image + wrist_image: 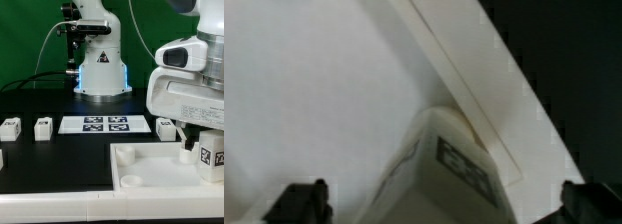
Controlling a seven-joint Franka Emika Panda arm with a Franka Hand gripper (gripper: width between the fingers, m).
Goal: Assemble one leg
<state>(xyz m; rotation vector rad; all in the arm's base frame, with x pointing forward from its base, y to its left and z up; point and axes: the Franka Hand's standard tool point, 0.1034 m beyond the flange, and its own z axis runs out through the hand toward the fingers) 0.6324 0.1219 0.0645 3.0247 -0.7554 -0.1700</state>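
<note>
Since the gripper (443, 205) stands spread wide with the leg (452, 160) free between its jaws, seemingly seated in a corner of the white tray piece (158, 167), a crooked retreat could clip the leg and tilt it loose.

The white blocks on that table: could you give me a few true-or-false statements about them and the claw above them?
1. Two legs stand to the exterior view's left of the marker board. True.
2. The gripper is clamped on a leg. False: its jaws stand wide apart, and the leg sits between them with a gap on either side.
3. The marker board carries four tags. True.
4. The tray lies behind the marker board. False: it lies in front of it, nearer the camera.
</note>
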